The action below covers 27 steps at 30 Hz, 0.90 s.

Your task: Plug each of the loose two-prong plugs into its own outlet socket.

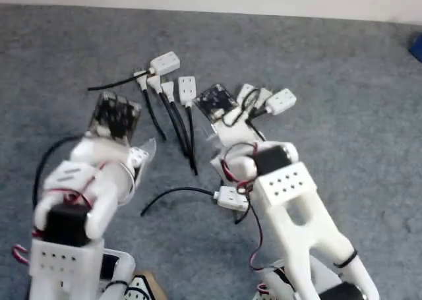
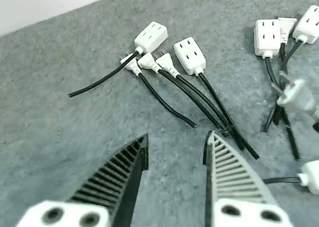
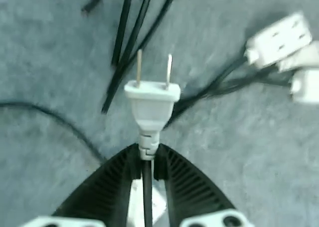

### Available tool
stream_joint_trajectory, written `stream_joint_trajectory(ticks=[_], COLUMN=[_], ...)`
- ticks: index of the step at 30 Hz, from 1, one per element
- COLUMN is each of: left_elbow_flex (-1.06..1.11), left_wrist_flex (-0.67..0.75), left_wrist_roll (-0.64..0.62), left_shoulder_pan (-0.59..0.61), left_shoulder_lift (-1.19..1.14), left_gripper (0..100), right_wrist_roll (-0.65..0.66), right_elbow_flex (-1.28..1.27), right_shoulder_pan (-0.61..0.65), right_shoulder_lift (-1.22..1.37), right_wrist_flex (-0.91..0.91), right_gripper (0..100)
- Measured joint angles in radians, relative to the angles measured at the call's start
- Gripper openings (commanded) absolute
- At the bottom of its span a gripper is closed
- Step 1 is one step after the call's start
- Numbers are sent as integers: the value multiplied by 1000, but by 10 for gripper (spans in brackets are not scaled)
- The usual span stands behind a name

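Right pincer pinches plug at its neck, prongs straight ahead. Socket lies off-axis, right of centre in the high view's upper half. Left pincer spread, empty.

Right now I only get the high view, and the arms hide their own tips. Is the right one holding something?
Observer: Yes, the right gripper is shut on a two-prong plug, pinched at its cord end.
Operator: Which way do the pins face?
Observer: Both prongs point straight away from the gripper.
Operator: And the left one?
Observer: The left gripper is open and empty.
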<state>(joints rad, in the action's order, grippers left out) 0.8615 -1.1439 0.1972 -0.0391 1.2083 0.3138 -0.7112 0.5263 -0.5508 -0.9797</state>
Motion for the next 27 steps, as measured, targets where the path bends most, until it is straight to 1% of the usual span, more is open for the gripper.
stream_joint_trajectory(ticks=[4,9,11,14,21,27], left_elbow_flex=[224,399,450,496,522,557], left_wrist_flex=[120,218,242,267,284,353], left_wrist_roll=[0,0,-6,-48,-60,-60], left_shoulder_pan=[0,-2,-2,-2,-2,-2], left_shoulder_lift=[153,304,348,393,408,408], left_gripper=[197,315,323,322,326,323], right_wrist_roll=[-54,-72,-75,-78,-78,-78], right_elbow_flex=[-98,-219,-250,-259,-265,-259], right_shoulder_pan=[11,100,130,155,160,183], right_shoulder_lift=[-58,-95,-100,-100,-100,-100], right_wrist_flex=[146,275,288,295,298,298], right_gripper=[7,7,7,7,7,7])
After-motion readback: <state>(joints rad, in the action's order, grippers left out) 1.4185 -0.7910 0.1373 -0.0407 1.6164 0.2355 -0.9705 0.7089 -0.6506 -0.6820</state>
